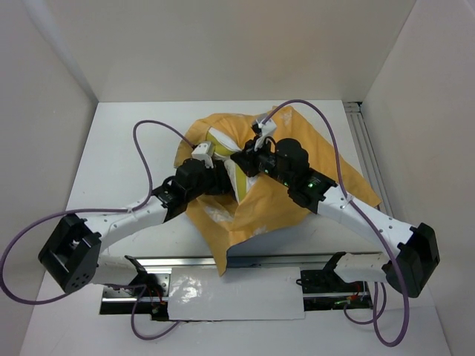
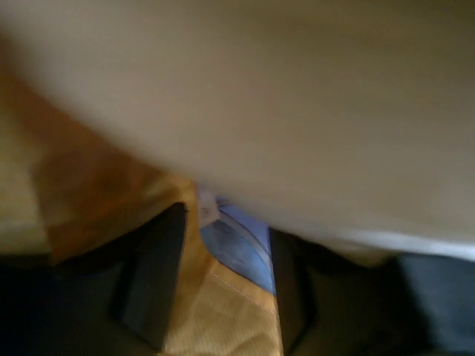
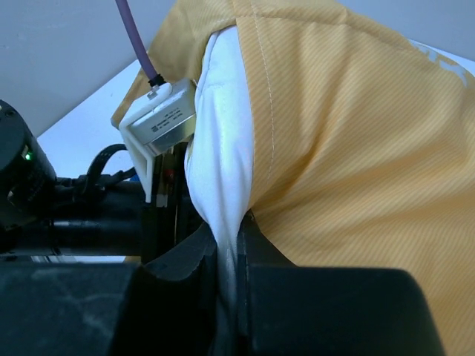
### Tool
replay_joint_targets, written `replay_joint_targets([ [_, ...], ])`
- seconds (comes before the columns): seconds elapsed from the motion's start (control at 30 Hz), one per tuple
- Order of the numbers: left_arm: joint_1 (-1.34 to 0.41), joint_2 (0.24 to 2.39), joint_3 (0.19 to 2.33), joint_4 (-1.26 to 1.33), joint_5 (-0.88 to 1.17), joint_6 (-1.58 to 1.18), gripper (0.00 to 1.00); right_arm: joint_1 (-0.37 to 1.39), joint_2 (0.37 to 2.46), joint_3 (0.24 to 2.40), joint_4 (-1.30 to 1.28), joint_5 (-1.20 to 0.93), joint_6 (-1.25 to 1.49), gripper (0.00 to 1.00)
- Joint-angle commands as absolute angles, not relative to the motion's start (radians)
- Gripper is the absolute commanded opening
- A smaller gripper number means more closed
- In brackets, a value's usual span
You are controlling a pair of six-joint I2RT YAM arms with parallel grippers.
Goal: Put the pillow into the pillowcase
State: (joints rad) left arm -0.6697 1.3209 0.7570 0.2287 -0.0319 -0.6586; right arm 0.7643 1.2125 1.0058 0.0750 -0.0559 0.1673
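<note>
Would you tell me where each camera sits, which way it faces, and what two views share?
Top external: above and behind the robot, looking down on the table; left arm and right arm show whole.
Left wrist: on the left arm, looking along the open left gripper at the pillowcase, blurred and close; two fingers show.
Right wrist: on the right arm, looking past the right gripper, shut on the pillow; the left arm shows beyond.
Shared: both wrist views show the orange pillowcase.

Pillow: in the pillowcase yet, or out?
Partly in. The orange pillowcase covers much of it, but a white strip of pillow sticks out of the opening, pinched in the right pincer.
</note>
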Motion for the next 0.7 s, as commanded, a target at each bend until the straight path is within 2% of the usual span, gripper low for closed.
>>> replay_joint_targets([
  [0.0, -0.675, 1.348, 0.778, 0.202, -0.239, -0.795, 0.63, 0.764, 1.166, 1.02, 0.31, -0.136, 0.187, 0.0],
  [0.03, -0.686, 1.348, 0.764, 0.202, -0.267, -0.825, 0.66, 0.764, 1.166, 1.02, 0.31, -0.146, 0.187, 0.0],
  [0.17, -0.75, 1.411, 0.801, 0.126, -0.484, -0.971, 0.68, 0.773, 1.166, 1.011, 0.328, -0.164, 0.187, 0.0],
  [0.23, -0.771, 1.451, 0.876, 0.013, -0.616, -1.038, 0.76, 0.773, 1.166, 1.0, 0.357, -0.182, 0.187, 0.0],
  [0.27, -0.781, 1.498, 0.903, -0.026, -0.641, -1.061, 0.8, 0.773, 1.166, 1.0, 0.374, -0.192, 0.187, 0.0],
  [0.37, -0.781, 1.557, 0.951, -0.048, -0.666, -1.071, 0.82, 0.791, 1.166, 0.989, 0.387, -0.21, 0.187, 0.0],
  [0.5, -0.781, 1.624, 0.971, -0.023, -0.672, -1.071, 0.82, 0.792, 1.157, 0.98, 0.405, -0.199, 0.178, 0.0],
  [0.57, -0.781, 1.644, 1.012, -0.067, -0.699, -1.103, 0.77, 0.801, 1.157, 0.98, 0.405, -0.17, 0.178, 0.0],
  [0.67, -0.781, 1.674, 1.032, -0.132, -0.712, -1.117, 0.62, 0.801, 1.135, 0.98, 0.405, -0.153, 0.169, 0.0],
])
